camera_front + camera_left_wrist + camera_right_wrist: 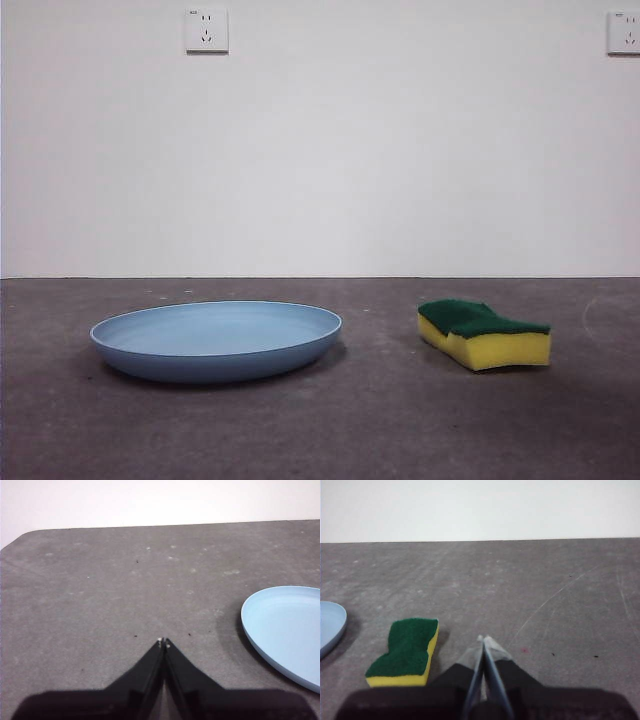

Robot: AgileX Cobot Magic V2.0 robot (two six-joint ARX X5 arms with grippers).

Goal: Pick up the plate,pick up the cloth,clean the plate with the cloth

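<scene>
my left pincer (164, 642): jaws pressed together, holding nothing.
plate (216, 340): flat on the table (320, 430), off to my left pincer's right, untouched.
sponge (483, 333): green side up, near my right pincer's left.
my right pincer (484, 640): closed, empty.
progress: nothing lifted yet; both pickups and the wiping remain.

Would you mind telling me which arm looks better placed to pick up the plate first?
Left, probably. Its wrist view shows the plate close beside the shut left gripper, while the right gripper, also shut, sits beside the sponge.
</scene>
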